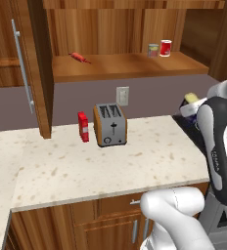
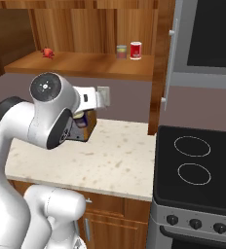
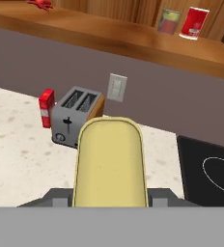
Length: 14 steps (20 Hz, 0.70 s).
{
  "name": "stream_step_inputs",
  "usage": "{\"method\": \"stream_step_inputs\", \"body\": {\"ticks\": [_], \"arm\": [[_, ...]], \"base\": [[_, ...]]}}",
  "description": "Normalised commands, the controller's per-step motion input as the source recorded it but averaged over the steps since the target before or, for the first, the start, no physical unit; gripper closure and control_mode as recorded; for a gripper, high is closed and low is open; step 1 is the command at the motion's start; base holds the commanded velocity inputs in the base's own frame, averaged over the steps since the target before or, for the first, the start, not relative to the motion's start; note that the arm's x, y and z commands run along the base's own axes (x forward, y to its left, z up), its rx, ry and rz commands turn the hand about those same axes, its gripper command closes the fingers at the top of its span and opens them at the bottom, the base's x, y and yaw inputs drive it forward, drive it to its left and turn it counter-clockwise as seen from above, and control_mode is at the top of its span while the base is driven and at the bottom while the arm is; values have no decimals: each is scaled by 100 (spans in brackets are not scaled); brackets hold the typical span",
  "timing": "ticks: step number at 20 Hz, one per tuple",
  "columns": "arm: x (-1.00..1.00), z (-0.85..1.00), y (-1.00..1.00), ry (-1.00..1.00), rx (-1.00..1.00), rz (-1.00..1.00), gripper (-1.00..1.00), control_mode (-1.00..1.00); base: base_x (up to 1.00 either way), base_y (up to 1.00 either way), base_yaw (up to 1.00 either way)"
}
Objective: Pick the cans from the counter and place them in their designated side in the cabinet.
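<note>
Our claw (image 3: pixel 111 200) is clamped on the yellow-topped can (image 3: pixel 110 161), carried high above the counter (image 1: pixel 110 166) near its stove-side edge, so we can lift it toward the cabinet (image 1: pixel 130 66). On the cabinet shelf's right end the grey-green can (image 1: pixel 153 50) stands just beside the red cup (image 1: pixel 166 48); we judge our can belongs on that side. The toaster (image 1: pixel 110 124) and red carton (image 1: pixel 83 126) sit along the counter's back edge, below our path.
</note>
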Motion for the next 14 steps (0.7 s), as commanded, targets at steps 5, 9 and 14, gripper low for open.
{"method": "stream_step_inputs", "body": {"ticks": [5, 9, 14], "arm": [[-3, 23, 0, -3, 0, 0, 100, -100], [0, 21, 0, -5, 0, 0, 100, -100], [0, 16, 0, -7, 0, 0, 100, -100]], "base": [[0, 0, 0], [0, 0, 0], [0, 0, 0]]}}
